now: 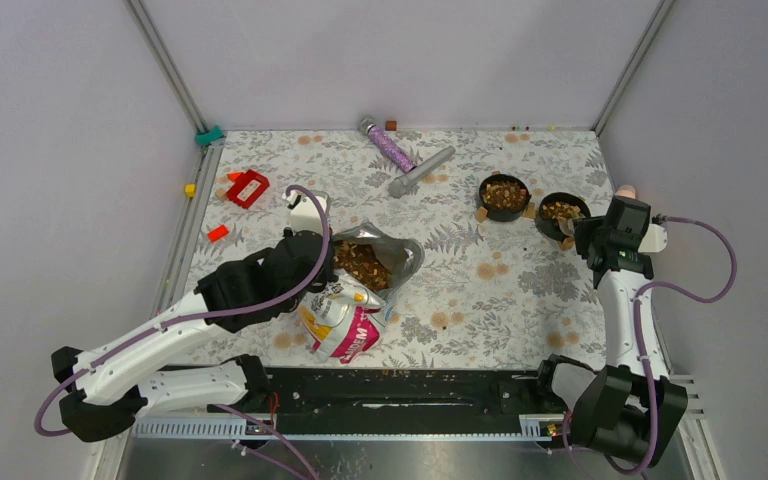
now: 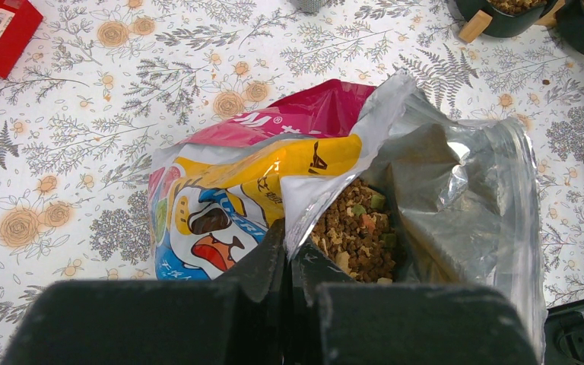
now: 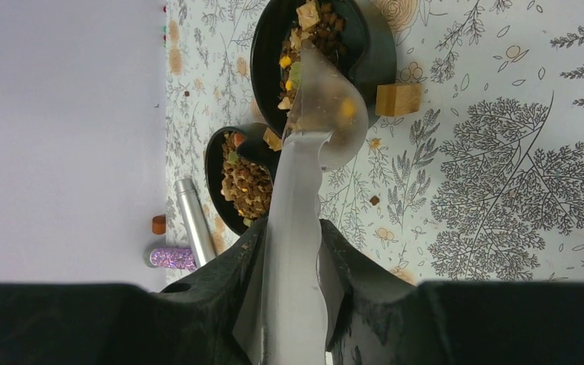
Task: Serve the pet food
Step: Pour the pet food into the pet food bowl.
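On the table (image 1: 520, 290), left pincer (image 2: 289, 255) clamps one pet-food bag (image 2: 236, 182), right pincer (image 3: 293, 251) holds one spoon (image 3: 304, 152) by two bowls (image 3: 372, 53) (image 3: 213, 163).

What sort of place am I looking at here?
Most likely a robot test cell, not a home: plain panel walls box in a floral-covered table, two arms are bolted at its near edge, and a pet food bag and black bowls sit out as props.
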